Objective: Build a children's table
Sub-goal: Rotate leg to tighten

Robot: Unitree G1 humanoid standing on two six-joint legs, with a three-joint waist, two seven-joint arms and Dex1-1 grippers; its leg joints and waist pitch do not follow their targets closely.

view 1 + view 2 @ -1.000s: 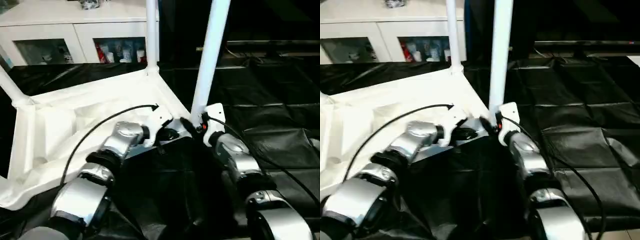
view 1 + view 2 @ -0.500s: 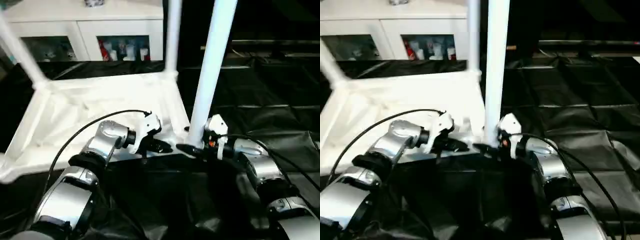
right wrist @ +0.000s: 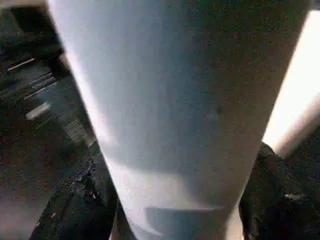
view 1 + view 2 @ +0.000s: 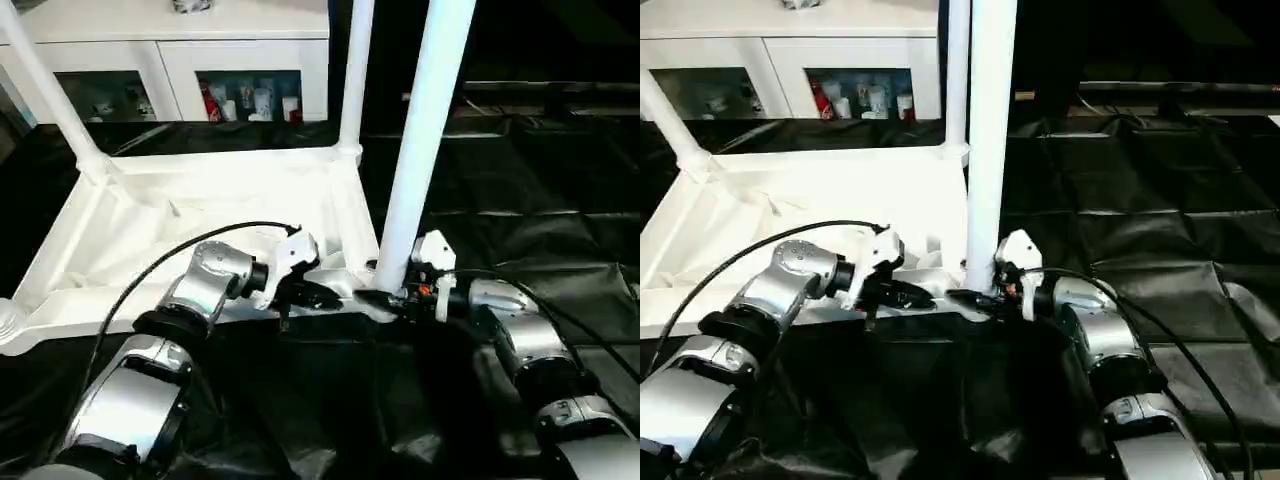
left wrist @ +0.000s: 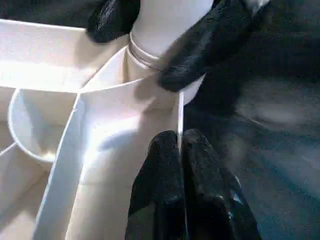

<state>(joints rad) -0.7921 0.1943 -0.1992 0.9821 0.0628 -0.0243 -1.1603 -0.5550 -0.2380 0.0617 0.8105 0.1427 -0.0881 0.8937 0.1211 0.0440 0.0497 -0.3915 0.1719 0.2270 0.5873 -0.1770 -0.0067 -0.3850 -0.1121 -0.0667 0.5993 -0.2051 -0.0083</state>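
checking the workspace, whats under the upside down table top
A black wrinkled sheet runs under the upside-down table top and spreads out on both sides. What lies directly beneath the top is covered by the white plastic itself.

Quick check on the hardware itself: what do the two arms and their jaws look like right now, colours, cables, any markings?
Both forearms are rounded silver shells with black joint rings. Each wrist ends in a white block carrying two black fingers. The left gripper has a thin black cable looping back over its forearm; the right gripper shows a small red-orange mark on its white block and a black cable trailing along its forearm.
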